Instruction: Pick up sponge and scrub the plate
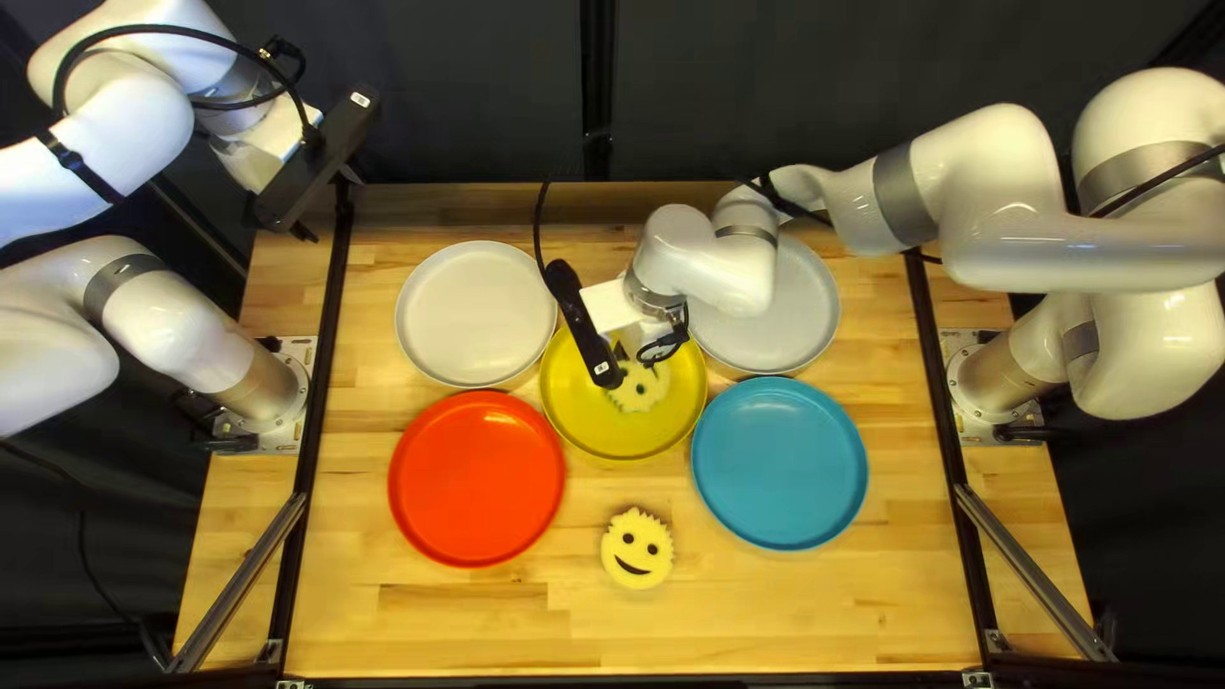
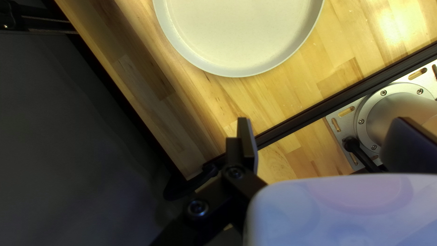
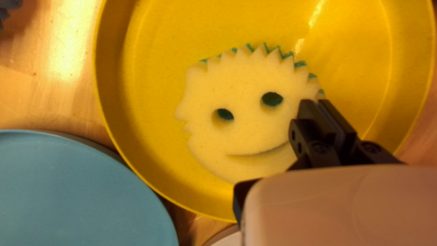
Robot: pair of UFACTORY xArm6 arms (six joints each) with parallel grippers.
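At the far left, the left gripper [image 1: 329, 204] hangs released, fingers apart with nothing between them, presumably parked there to leave the work to the other arm. The off-white plate [image 1: 475, 313] and, nearer, the red plate [image 1: 477, 479] lie outside the working spot.

In the middle, the smiley-face sponge [image 3: 246, 132] sits face up inside the yellow plate [image 3: 152, 91], likely so its green underside can scrub. The right gripper [image 3: 317, 104] is clenched at its edge; whether it pinches any foam, one cannot tell. A second smiley sponge [image 1: 637, 549] waits on the desk [image 1: 383, 625] nearer the front, perhaps a spare.

To the right lie the blue plate [image 1: 779, 463] and, farther back, the light grey plate [image 1: 801, 300].

Small white labels on both gripper bodies are illegible.
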